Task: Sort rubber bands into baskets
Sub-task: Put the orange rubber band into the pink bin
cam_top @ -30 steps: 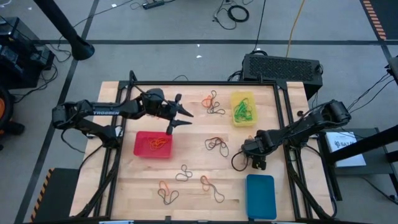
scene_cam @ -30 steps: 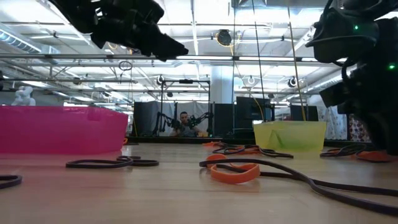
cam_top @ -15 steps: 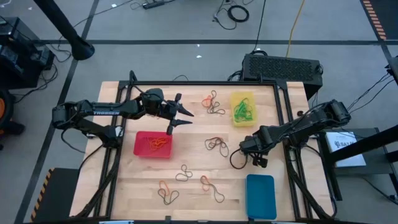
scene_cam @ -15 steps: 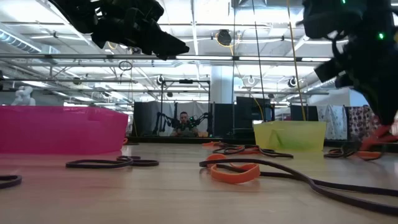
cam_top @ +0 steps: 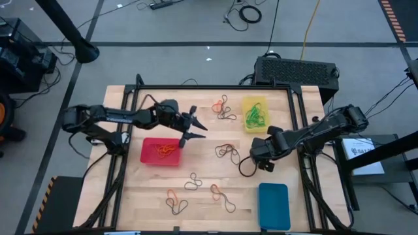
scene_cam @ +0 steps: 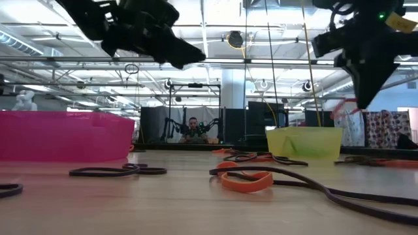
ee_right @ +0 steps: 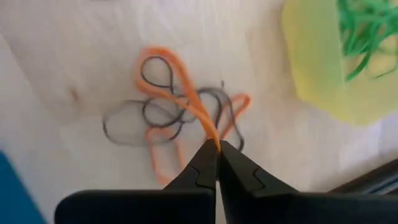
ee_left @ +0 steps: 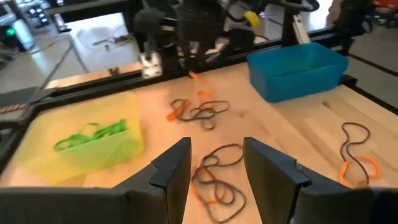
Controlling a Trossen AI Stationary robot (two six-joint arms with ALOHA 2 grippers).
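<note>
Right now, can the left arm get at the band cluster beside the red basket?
Probably yes. The left gripper hangs open above the table beside the red basket, and the band cluster lies on bare wood ahead, nothing between.

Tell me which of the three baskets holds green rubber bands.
The yellow plastic basket at the table's far side; the red basket holds orange bands, the blue basket shows none.

My wooden table sits in a black frame; a black perforated box stands at its far edge, and cables trail across the grey floor.
</note>
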